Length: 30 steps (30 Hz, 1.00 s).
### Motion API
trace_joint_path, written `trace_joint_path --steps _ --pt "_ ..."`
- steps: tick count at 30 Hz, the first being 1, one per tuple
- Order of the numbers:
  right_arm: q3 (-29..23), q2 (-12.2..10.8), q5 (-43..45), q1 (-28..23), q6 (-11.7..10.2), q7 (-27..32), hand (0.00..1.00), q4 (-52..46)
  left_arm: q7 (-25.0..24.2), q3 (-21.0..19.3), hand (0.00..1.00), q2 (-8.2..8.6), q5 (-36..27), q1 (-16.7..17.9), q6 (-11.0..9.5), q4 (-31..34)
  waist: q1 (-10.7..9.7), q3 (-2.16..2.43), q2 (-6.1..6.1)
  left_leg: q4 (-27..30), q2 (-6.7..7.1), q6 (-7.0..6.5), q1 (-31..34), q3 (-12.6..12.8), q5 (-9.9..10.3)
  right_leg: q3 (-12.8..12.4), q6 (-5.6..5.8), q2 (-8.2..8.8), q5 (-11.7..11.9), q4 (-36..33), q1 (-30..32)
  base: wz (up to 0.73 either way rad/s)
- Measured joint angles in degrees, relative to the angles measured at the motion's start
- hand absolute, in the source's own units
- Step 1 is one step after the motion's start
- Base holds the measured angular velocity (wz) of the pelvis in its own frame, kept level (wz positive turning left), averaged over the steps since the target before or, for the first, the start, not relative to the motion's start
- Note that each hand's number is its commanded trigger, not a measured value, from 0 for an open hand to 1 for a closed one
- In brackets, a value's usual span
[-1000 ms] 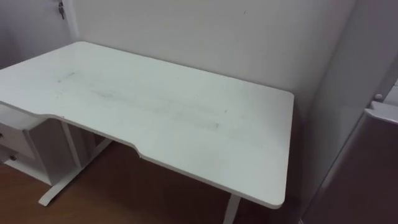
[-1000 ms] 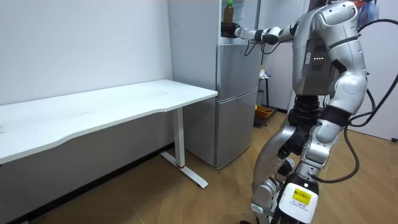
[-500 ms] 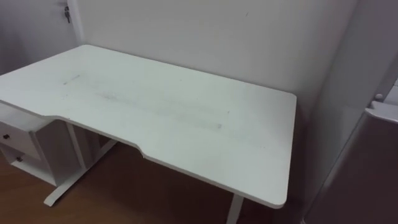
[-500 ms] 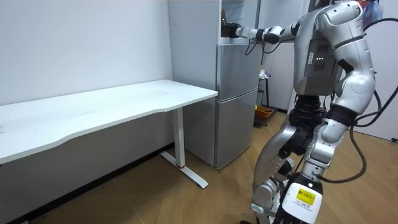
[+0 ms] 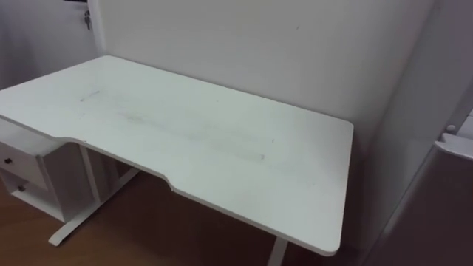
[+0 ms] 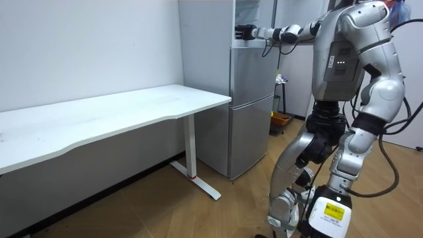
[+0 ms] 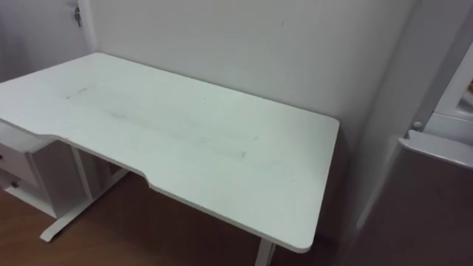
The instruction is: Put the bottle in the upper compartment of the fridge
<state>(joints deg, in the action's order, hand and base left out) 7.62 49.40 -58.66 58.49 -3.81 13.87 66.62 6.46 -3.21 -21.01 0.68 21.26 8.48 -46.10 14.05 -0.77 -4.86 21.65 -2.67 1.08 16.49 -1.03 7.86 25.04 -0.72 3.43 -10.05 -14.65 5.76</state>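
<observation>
Presently the robot is standing on the wooden floor [image 6: 198, 211] in front of the fridge [image 6: 251, 132], knees bent, at the room view's right of it. Its right arm is stretching out level from the shoulder. The right hand [image 6: 243, 31] is sitting at the mouth of the upper fridge [image 6: 256, 16], just above the top edge of the closed door [image 6: 251, 69] below. The fingers [image 6: 238, 30] are showing as a small dark shape there, and they are open, not curling round anything. The bottle is no longer resting in those fingers. The left arm is hanging bent at the robot's side, the left hand [image 6: 360, 123] low by the hip, its fingers too small to read.

The eye views are looking down on a white table [image 5: 207, 140] running along a pale wall [image 5: 259, 52], its front edge curving inward near the middle. A white drawer unit [image 5: 18, 166] is standing under the table's left end. At the right edge, just beside the table's end, the grey fridge is rising, and above its closed door a pale strip of the upper compartment's inside is showing. In the room view a small orange container [image 6: 281, 120] is sitting on the floor past the fridge.
</observation>
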Motion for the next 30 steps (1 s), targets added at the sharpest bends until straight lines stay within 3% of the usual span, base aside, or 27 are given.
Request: trace_joint_path --steps 8,14,20,22,27,30 --pt "0.2 0.0 -0.9 -0.1 0.8 -1.7 0.0 0.1 0.0 0.0 0.0 0.0 0.1 0.0 0.0 0.0 -1.0 0.09 -0.28 -0.5 -0.05 -0.07 -0.4 0.0 -0.3 0.2 -0.03 0.05 0.2 0.8 -0.8 0.01" --pt "0.2 -0.8 0.6 -0.5 2.7 -3.0 0.0 -1.3 0.0 -0.2 0.0 0.06 1.7 0.0 0.0 -0.3 -1.0 0.11 -1.07 -2.8 0.08 -0.11 -3.6 1.8 -0.4 -1.3 0.01 0.21 0.2 1.0 -2.0 -0.12" --pt "0.0 -0.8 0.7 -1.5 5.2 -2.5 0.0 -7.0 -0.5 -1.8 0.0 0.72 2.4 0.8 -0.4 -0.5 -3.3 0.52 -1.22 -4.1 0.4 -0.17 -5.1 2.3 -0.4 -1.7 0.03 0.27 0.4 2.2 -3.6 -0.03" --pt "-0.5 -0.8 0.6 -3.1 5.2 -1.3 0.0 -11.1 -0.5 -2.5 0.0 1.27 2.4 1.2 -0.5 -0.5 -4.4 0.72 -0.88 -4.4 0.53 -0.21 -5.5 2.3 -0.4 -1.6 0.14 0.34 0.5 2.1 -3.9 -0.03" --pt "-5.7 -2.5 2.1 -15.5 5.2 1.9 0.0 -32.0 -0.5 -5.7 0.0 3.56 3.5 2.7 -2.1 -0.1 -6.0 0.79 -0.77 -7.0 0.98 -0.06 -9.4 2.9 -0.4 -1.7 0.43 0.71 -0.2 3.0 -6.6 -0.03" --pt "-7.2 -3.0 2.9 -19.7 5.1 3.6 0.0 -37.9 -0.5 -5.8 0.0 4.68 4.0 2.8 -3.0 -0.1 -6.2 0.79 -0.92 -8.6 1.2 -0.03 -11.7 3.6 -0.5 -2.6 0.77 0.86 -0.5 3.2 -8.0 -0.09"
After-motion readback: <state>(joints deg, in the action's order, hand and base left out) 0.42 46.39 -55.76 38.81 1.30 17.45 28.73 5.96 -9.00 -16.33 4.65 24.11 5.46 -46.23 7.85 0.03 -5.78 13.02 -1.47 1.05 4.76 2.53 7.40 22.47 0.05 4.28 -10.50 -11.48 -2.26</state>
